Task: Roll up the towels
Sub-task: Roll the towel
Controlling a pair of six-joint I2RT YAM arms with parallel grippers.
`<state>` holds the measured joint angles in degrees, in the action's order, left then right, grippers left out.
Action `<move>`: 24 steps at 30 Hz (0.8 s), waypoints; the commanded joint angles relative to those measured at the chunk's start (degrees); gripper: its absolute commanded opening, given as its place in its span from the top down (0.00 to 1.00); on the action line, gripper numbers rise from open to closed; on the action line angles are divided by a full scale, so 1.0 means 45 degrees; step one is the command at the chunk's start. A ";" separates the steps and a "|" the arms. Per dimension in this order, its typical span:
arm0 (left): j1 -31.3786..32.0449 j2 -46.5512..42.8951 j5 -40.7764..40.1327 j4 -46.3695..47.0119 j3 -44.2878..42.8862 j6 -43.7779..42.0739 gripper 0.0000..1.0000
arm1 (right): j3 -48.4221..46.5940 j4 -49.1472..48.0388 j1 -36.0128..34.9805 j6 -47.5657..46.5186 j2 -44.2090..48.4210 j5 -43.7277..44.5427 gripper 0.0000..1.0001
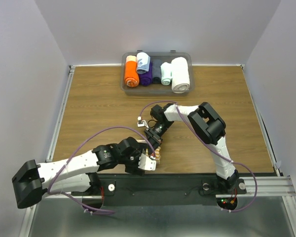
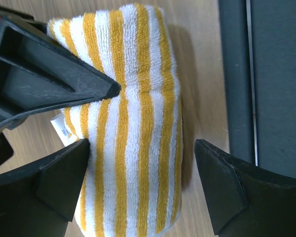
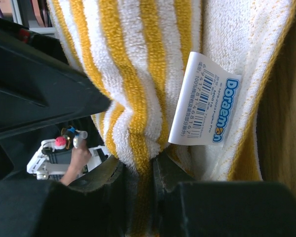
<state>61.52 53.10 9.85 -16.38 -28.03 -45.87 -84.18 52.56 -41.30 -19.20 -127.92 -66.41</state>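
Observation:
The yellow-and-white striped towel point(image 2: 133, 123) lies rolled on the wooden table near its front edge point(image 1: 158, 151). My left gripper point(image 2: 143, 190) is open, one finger on each side of the roll's end, with a gap on the right side. My right gripper point(image 3: 140, 173) is shut on a pinched fold of the same towel point(image 3: 133, 74), beside its white printed label point(image 3: 204, 103). One of the right gripper's fingers point(image 2: 64, 79) presses into the roll from the upper left in the left wrist view. A pale blue rolled towel point(image 1: 143, 62) rests on top of the rolls in the bin.
A clear plastic bin point(image 1: 157, 89) at the back of the table holds orange point(image 1: 131, 73), purple point(image 1: 146, 76) and thick white point(image 1: 180, 74) rolls, among others. The black front rail point(image 2: 266, 74) runs just beside the striped roll. Both arms point(image 1: 207, 123) crowd the front centre.

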 commanded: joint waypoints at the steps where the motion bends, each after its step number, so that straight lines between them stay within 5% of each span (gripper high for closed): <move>1: 0.0041 0.0756 -0.1367 0.1082 0.0350 0.0720 0.02 | 0.0445 -0.0156 -0.0158 -0.1201 -0.0208 0.3274 0.97; 6: 0.0060 0.1597 -0.1116 0.1004 0.0370 0.0701 0.24 | 0.0310 0.0000 -0.0158 -0.1455 -0.0070 0.3605 0.94; 9: 0.0041 0.2201 -0.0685 0.0459 0.0019 0.0662 0.62 | 0.0153 0.0176 -0.0042 -0.1670 0.0241 0.3723 0.79; 11: -0.0212 0.2340 -0.0200 0.0166 -0.0195 0.0623 0.74 | 0.0094 0.0177 0.0445 -0.1632 0.0863 0.3529 0.55; 12: -0.0561 0.2398 0.0094 -0.0010 -0.0274 0.0468 0.77 | -0.0022 0.0177 0.0660 -0.1593 0.1119 0.3431 0.47; 14: -0.0973 0.2418 0.0699 -0.0303 -0.0488 0.0117 0.84 | -0.0120 0.0177 0.1538 -0.1573 0.1821 0.3314 0.16; 15: -0.1149 0.2476 0.1283 -0.0672 -0.0606 -0.0040 0.85 | -0.0218 0.0157 0.1850 -0.1515 0.2559 0.3332 0.11; 24: -0.3493 0.4916 0.4369 -0.2821 -0.2987 -0.0842 0.94 | 0.1219 -0.1751 0.3689 -0.1182 0.7815 0.5166 0.03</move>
<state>48.82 70.65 22.13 -18.06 -38.61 -47.79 -83.20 51.66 -23.90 -24.34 -105.14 -49.08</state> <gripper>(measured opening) 0.277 0.935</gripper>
